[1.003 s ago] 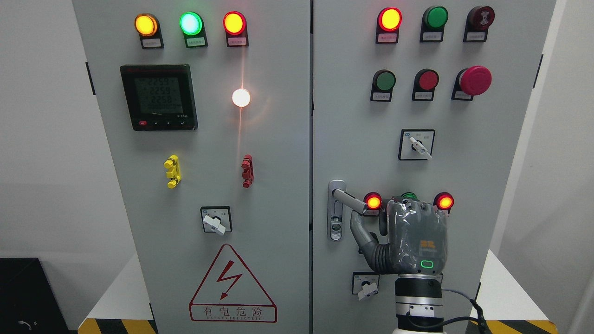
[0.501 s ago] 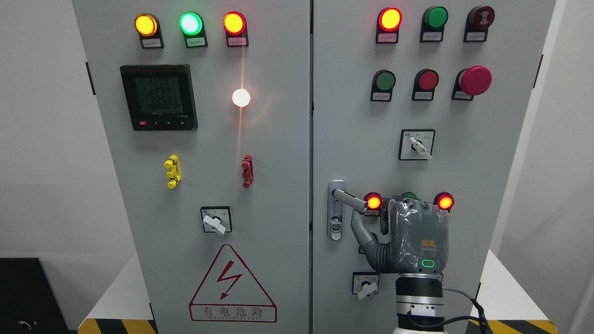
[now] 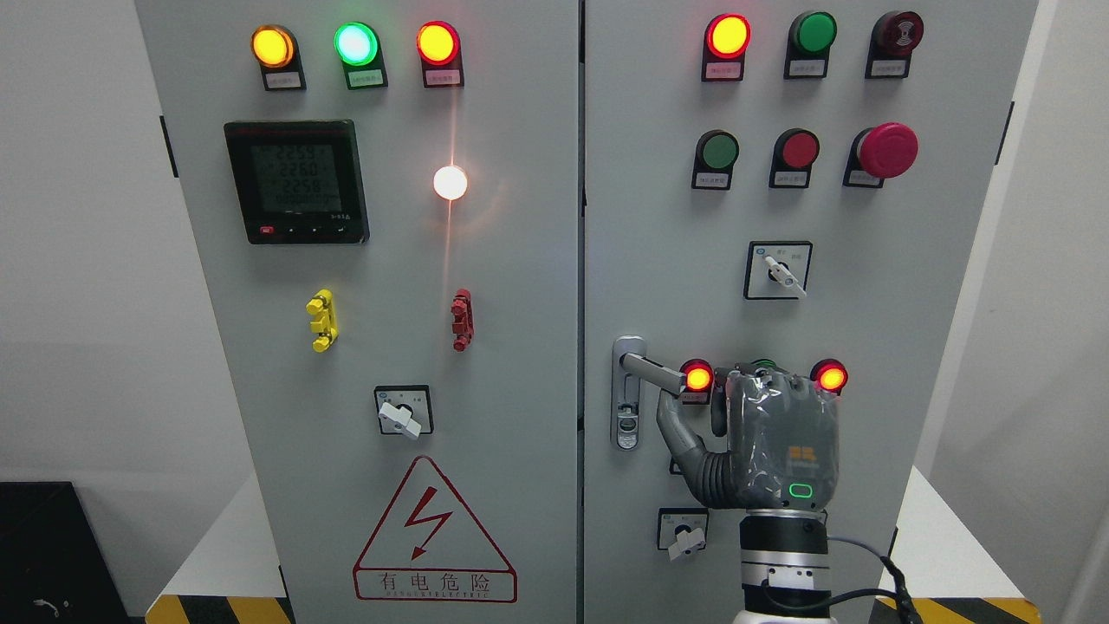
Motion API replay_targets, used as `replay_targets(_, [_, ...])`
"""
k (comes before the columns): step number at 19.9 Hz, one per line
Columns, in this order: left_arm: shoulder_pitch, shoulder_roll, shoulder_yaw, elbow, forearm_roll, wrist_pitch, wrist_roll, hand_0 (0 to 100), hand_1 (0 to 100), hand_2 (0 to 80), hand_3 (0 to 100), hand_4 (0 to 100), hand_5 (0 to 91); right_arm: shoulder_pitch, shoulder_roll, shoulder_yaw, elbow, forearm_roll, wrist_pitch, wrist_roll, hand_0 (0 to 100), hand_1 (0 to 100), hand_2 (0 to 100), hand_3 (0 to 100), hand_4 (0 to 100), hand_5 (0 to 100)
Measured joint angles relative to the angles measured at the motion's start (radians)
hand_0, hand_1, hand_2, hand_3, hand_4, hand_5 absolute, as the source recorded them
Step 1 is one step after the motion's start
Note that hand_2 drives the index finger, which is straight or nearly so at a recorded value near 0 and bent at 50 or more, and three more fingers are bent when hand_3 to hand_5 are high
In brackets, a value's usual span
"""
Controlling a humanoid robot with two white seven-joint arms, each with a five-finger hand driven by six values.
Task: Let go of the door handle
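Right hand (image 3: 780, 442) fingers curl by the door handle (image 3: 651, 371) (grip unclear) — warning sign (image 3: 433, 542) reads "有电危险".

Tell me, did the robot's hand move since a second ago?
Yes, but only slightly. The right hand has crept a little to the right, judged against the red lamp beside it. Its thumb is still under the door handle.

"有电危险" on red warning triangle (image 3: 434, 535), left cabinet door (image 3: 381, 347)
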Motion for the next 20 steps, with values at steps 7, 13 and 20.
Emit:
replay_targets(7, [0.000,0.000,0.000,0.000,0.000,0.000,0.000,12,56,0.0,0,0,0.0,-0.001,0.000,-0.003,-0.001,-0.001,0.000,-0.001,45,42,100,100,95,100])
replay_targets(13, [0.000,0.000,0.000,0.000,0.000,0.000,0.000,12,56,0.0,0,0,0.0,-0.001,0.000,-0.003,-0.004,-0.001,-0.003,-0.001,45,42,100,100,95,100])
replay_targets(20, [0.000,0.000,0.000,0.000,0.000,0.000,0.000,12,56,0.0,0,0,0.0,0.000,0.000,-0.003,-0.009,-0.001,-0.003,-0.003,45,42,100,100,95,100])
